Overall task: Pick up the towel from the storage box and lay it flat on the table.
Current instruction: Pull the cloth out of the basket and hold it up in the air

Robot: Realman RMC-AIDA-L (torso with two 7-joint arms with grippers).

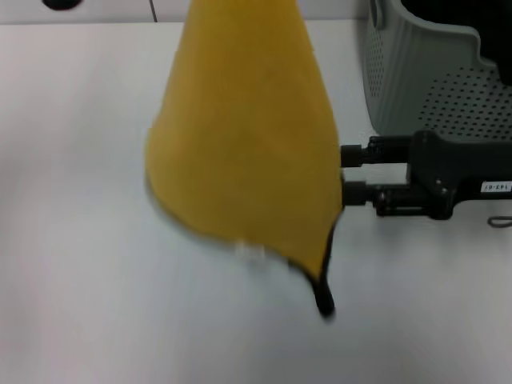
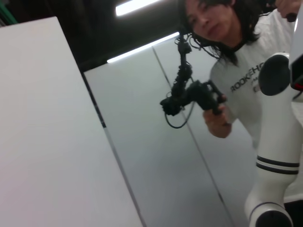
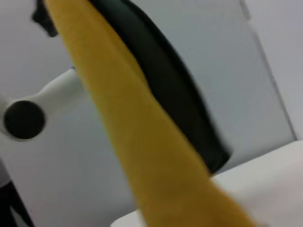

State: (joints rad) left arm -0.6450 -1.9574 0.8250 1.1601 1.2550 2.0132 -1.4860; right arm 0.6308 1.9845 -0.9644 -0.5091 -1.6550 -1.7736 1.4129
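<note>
The mustard-yellow towel hangs in the air over the table, spreading wide downward. Its top runs out of the head view, so what holds it there is hidden. Its black-edged lower corner dangles just above the tabletop. My right gripper reaches in from the right at the towel's right edge, its two fingers apart and their tips hidden behind the cloth. In the right wrist view the towel crosses close by, its dark reverse side showing. The storage box stands at the back right. My left gripper is not visible.
A person holding the handle of a black jointed arm stands beyond the table in the left wrist view, beside a white robot arm. White tabletop stretches to the left of and in front of the towel.
</note>
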